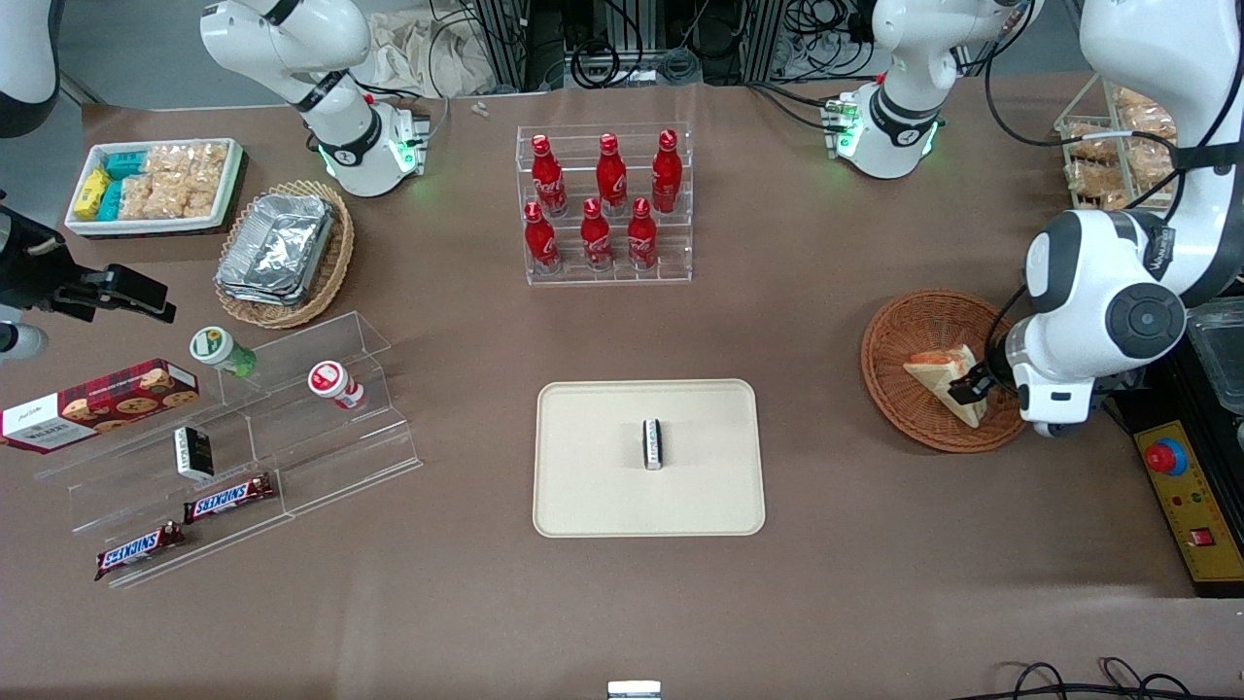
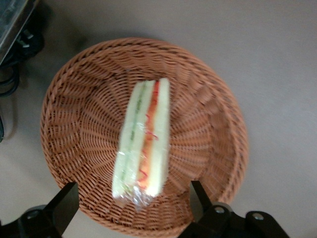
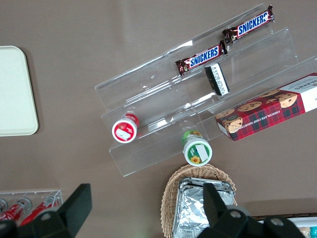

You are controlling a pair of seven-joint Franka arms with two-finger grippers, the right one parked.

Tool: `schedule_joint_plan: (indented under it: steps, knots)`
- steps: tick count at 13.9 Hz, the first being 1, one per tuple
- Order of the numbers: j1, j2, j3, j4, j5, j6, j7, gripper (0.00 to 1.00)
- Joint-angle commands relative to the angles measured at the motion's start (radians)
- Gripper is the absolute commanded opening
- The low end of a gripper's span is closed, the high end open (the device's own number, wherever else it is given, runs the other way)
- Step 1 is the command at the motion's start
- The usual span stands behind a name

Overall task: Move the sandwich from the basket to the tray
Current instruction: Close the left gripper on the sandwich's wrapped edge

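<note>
The pincer (image 2: 132,203) hangs open over the basket (image 2: 208,124), fingers (image 2: 63,203) well above the wrapped sandwich (image 2: 143,139) lying in it; the tray (image 1: 593,486) holds a small packet (image 1: 653,444).

"SNICKERS" reads clearly on two chocolate bars (image 1: 229,498) (image 1: 139,548) lying on the clear acrylic step shelf (image 1: 321,428), and the right wrist view shows it again (image 3: 199,58). The red plaid cookie box (image 3: 271,106) shows pictures of cookies along its side there. The red bottles (image 1: 598,199) in the clear rack carry a white script logo, too small to actually read. The small pack (image 1: 653,443) on the tray (image 1: 583,496) has print I can't make out.
</note>
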Motion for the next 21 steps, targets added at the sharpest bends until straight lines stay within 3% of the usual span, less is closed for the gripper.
schedule_joint_plan:
  steps: [1, 9, 21]
  knots:
    - [0.043, -0.047, 0.004, -0.111, 0.002, 0.094, -0.022, 0.99]
    - [0.043, -0.041, -0.005, -0.138, 0.006, 0.139, -0.132, 0.99]
    - [0.042, -0.039, -0.004, -0.259, 0.006, 0.298, -0.135, 0.98]
